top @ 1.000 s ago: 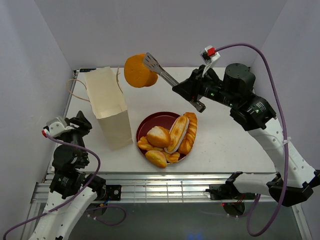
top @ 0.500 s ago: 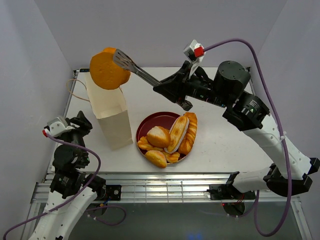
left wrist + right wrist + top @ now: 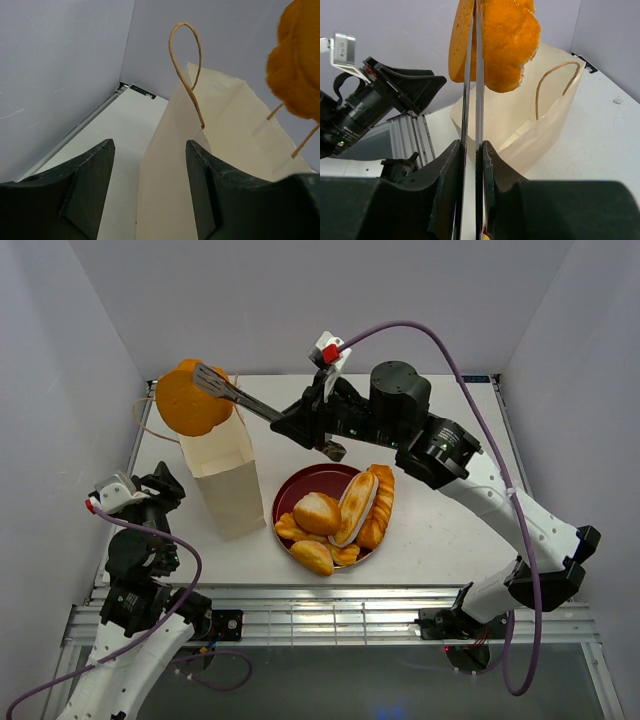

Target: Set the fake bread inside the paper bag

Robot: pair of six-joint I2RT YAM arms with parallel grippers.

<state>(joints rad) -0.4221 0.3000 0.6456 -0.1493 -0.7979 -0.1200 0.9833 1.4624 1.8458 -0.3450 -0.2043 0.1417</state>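
Presently the round bun (image 3: 188,400) hangs in the air, pinched at the far end of a pair of metal tongs (image 3: 245,400), directly above the far-left part of the paper bag (image 3: 222,465); the right wrist view shows it clear of the bag's rim, with the open mouth below and beyond it. The tongs are closed on the bun, and the right gripper (image 3: 318,428) is clamped on their handles, reaching across from the right. The bag stands upright on the left half of the table (image 3: 440,510), its string handles (image 3: 186,65) raised. Just right of the bag, the dark red plate (image 3: 296,483) carries the other bread pieces (image 3: 340,510), none bagged as far as can be seen. The left gripper (image 3: 165,483) sits near the bag's left side, jaws parted and holding nothing, and appears to be apart from the paper. Assessment: the step in hand is carrying the bun over the bag. The next move calls for centring it over the mouth, lowering it inside, then letting the tongs spread. The light bag may tip if its rim is struck.
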